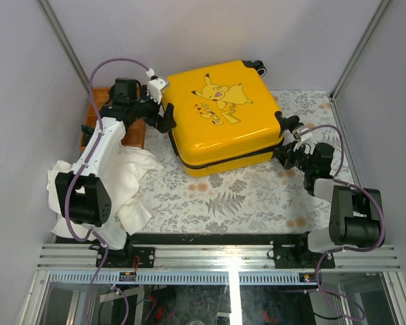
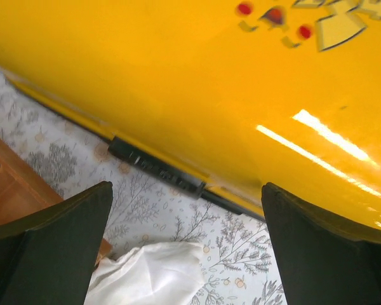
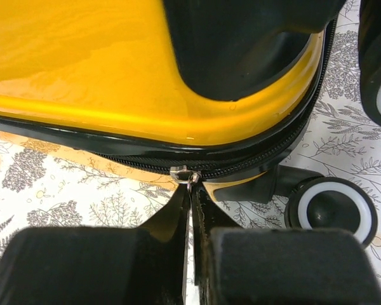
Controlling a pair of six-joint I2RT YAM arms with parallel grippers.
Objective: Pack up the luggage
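The yellow luggage (image 1: 221, 115) with the Pikachu print lies closed on the floral table. My left gripper (image 1: 164, 116) is open at its left edge; in the left wrist view the yellow shell (image 2: 197, 89) and a black side strip (image 2: 155, 166) lie just ahead of the spread fingers (image 2: 63, 248). My right gripper (image 1: 289, 150) is at the case's right corner by the wheels. In the right wrist view its fingers are shut on the zipper pull (image 3: 192, 184), which hangs from the silver slider on the black zipper (image 3: 254, 159).
A white cloth (image 1: 125, 177) lies at the left under my left arm and shows in the left wrist view (image 2: 155, 273). An orange compartment tray (image 1: 100, 122) stands at the far left. Black wheels (image 3: 330, 210) sit beside the right gripper. Grey walls enclose the table.
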